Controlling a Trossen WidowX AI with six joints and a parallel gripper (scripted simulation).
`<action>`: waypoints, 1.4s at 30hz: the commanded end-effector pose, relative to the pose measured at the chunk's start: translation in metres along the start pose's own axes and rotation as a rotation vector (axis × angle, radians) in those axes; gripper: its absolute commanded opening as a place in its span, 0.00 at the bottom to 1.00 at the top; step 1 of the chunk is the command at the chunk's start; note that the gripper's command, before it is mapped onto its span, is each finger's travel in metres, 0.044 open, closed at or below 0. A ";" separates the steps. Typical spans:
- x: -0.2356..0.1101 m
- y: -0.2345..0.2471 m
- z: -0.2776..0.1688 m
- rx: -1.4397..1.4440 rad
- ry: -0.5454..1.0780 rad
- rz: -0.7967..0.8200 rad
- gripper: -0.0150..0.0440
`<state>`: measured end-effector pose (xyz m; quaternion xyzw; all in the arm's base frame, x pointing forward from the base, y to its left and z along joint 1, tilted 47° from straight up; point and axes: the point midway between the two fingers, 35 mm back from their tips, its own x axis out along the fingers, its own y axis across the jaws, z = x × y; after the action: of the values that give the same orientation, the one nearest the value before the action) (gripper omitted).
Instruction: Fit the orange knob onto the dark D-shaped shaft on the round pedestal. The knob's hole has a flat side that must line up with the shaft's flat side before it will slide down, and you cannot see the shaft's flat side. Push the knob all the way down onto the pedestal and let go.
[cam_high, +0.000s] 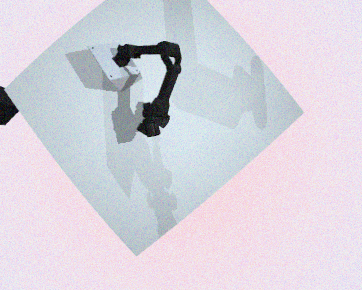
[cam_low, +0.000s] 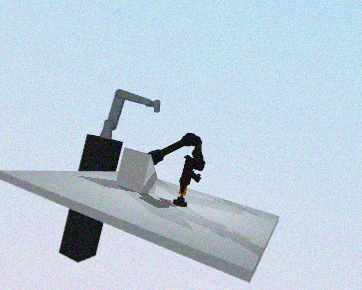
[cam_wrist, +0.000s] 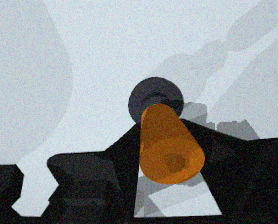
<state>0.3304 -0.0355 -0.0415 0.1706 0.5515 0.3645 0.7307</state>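
Note:
My gripper (cam_wrist: 159, 124) (cam_low: 183, 192) (cam_high: 150, 125) is shut on the orange knob (cam_wrist: 167, 142) (cam_low: 183, 190). In the wrist view the knob points away from the camera toward the dark round pedestal (cam_wrist: 156, 99), and its far end covers the pedestal's near edge. The knob's near end shows a dark hole with a flat side. The shaft is hidden behind the knob. In the exterior view the knob hangs just above the dark pedestal (cam_low: 180, 202) on the table. In the top view the arm hides both the knob and the pedestal.
A grey box (cam_high: 107, 67) (cam_low: 136, 171) stands at the arm's base on the pale table (cam_high: 225, 150) (cam_low: 225, 235). A black column (cam_low: 92, 195) with a grey camera arm (cam_low: 125, 102) stands behind the table's far edge.

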 end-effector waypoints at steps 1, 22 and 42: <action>-0.004 -0.001 0.002 -0.003 -0.004 -0.004 0.25; -0.001 -0.001 0.000 -0.212 -0.004 -0.004 0.25; -0.002 -0.002 0.001 -0.212 -0.004 -0.004 0.25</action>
<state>0.3323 -0.0375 -0.0405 0.0933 0.5098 0.4193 0.7453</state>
